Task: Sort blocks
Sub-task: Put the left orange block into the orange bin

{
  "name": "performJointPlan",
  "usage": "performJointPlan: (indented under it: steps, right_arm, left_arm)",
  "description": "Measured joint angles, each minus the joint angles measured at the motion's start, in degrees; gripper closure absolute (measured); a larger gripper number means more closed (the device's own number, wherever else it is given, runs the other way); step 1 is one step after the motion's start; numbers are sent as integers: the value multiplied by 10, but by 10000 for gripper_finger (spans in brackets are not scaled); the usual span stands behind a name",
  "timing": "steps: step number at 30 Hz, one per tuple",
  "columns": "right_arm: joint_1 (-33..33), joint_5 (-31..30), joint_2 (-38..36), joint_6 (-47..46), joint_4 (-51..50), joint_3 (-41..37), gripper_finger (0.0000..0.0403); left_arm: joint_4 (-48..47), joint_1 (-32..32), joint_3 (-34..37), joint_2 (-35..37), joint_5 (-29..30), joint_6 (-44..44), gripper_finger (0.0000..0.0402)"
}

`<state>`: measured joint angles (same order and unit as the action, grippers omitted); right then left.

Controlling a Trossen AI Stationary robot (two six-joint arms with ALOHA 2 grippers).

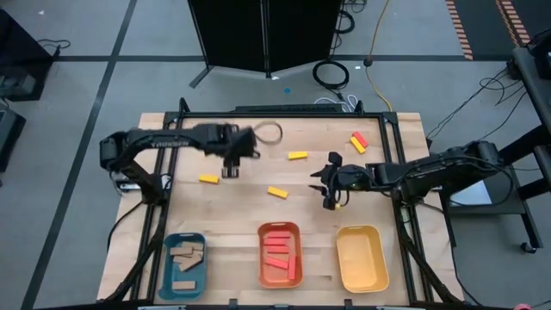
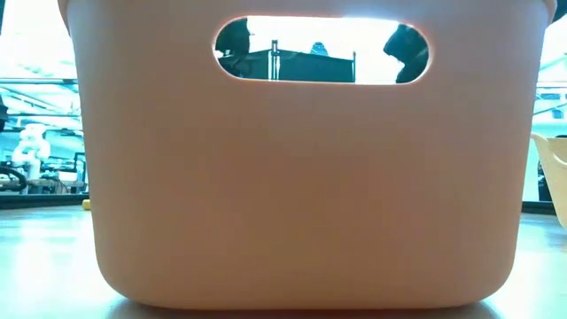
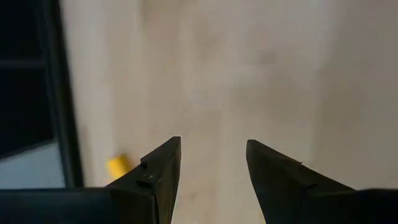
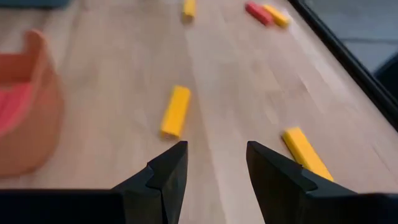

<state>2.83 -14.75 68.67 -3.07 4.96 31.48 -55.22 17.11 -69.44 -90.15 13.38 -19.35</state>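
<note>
Loose blocks left on the counter (image 1: 172, 215): yellow ones at mid-counter (image 1: 276, 192), left (image 1: 208, 179), toward the back (image 1: 298, 156), one right by the right hand (image 1: 337, 203), plus a red-and-yellow pair at the back right (image 1: 358, 141). Sorted so far – tan blocks in the blue tray (image 1: 169, 284), red ones in the orange tray (image 1: 263, 277); the yellow tray (image 1: 348, 277) looks empty, so yellows are probably what you still have to clear.

Your right hand (image 4: 213, 163) hangs low over the counter near its right side, fingers parted with nothing between them. Its wrist view has one yellow block ahead and another just beside the finger (image 4: 280, 174) – likely it's lined up to grab one of those.

Your left hand (image 3: 210, 158) hovers over the back left of the counter, also spread and empty, with a yellow block (image 3: 118, 165) off beside one finger – near, not touching.

The low view is blocked by the orange tray's wall, nothing useful there. The ring-shaped thing (image 1: 270, 132) at the back is a cable loop on your left arm's wrist.
</note>
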Motion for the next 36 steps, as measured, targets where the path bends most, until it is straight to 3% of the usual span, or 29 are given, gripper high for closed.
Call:
performJointPlan:
  steps: [8, 13, 22, 36]
  right_arm:
    - [-61, 1, 0, -7, -66, 0, 243]
    - [-73, 1, 0, 1, -66, 0, 243]
    - [-74, 1, 0, 30, -60, 0, 243]
    - [-74, 14, 0, 23, -44, 0, 243]
  left_arm:
    - [-9, 211, 39, 0, -43, -8, 221]
    - [-13, 288, 52, 0, -92, 26, 221]
    - [-6, 314, 101, -30, -105, 70, 221]
    - [60, 314, 110, -73, -55, 66, 221]
